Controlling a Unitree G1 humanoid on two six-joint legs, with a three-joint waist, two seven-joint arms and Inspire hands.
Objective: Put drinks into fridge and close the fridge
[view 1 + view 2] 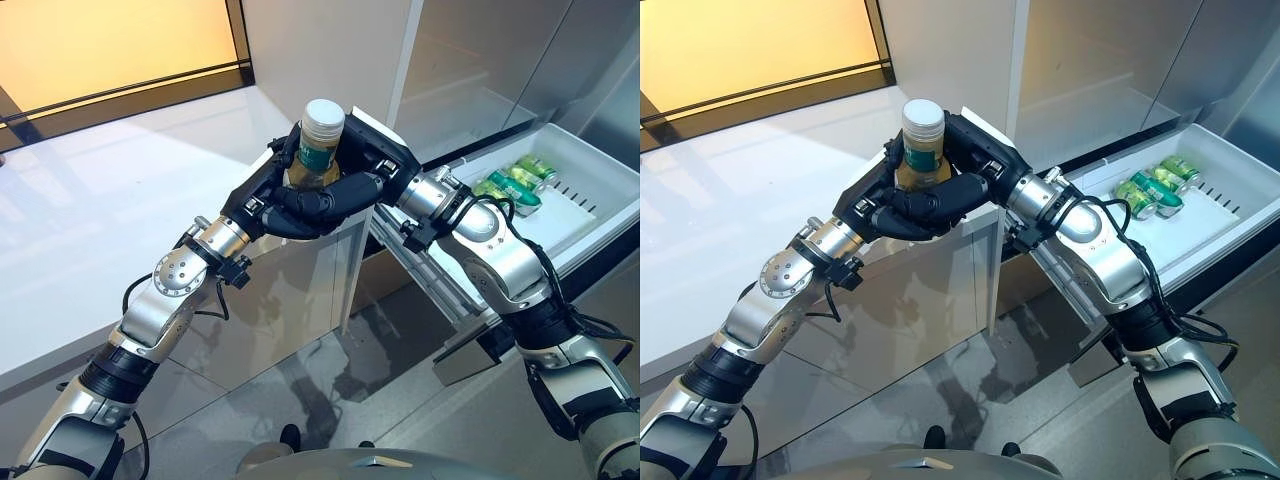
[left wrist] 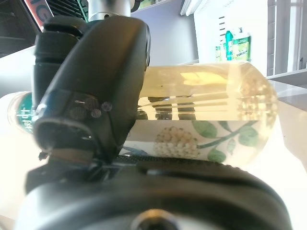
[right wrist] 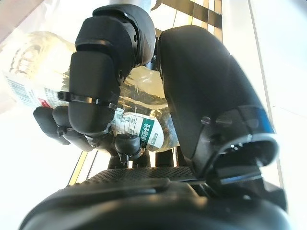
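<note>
A clear bottle [image 1: 322, 140] with a white cap, a green label and pale yellow drink is held upright in mid-air over the edge of the white counter. My left hand [image 1: 262, 200] grips it from the left, with its fingers curled round the lower part. My right hand [image 1: 388, 158] grips it from the right and behind. The left wrist view shows the bottle [image 2: 216, 91] lying across my left hand [image 2: 91, 96]. The right wrist view shows my right hand [image 3: 206, 96] curled on the bottle [image 3: 29, 62]. The white fridge drawer [image 1: 575, 210] stands pulled open at the right.
Green cans [image 1: 515, 182] lie in the far part of the open drawer. A white counter [image 1: 100, 200] runs along the left, with its grey front panel below. Grey fridge panels [image 1: 480, 60] rise behind the drawer. Glossy grey floor lies below.
</note>
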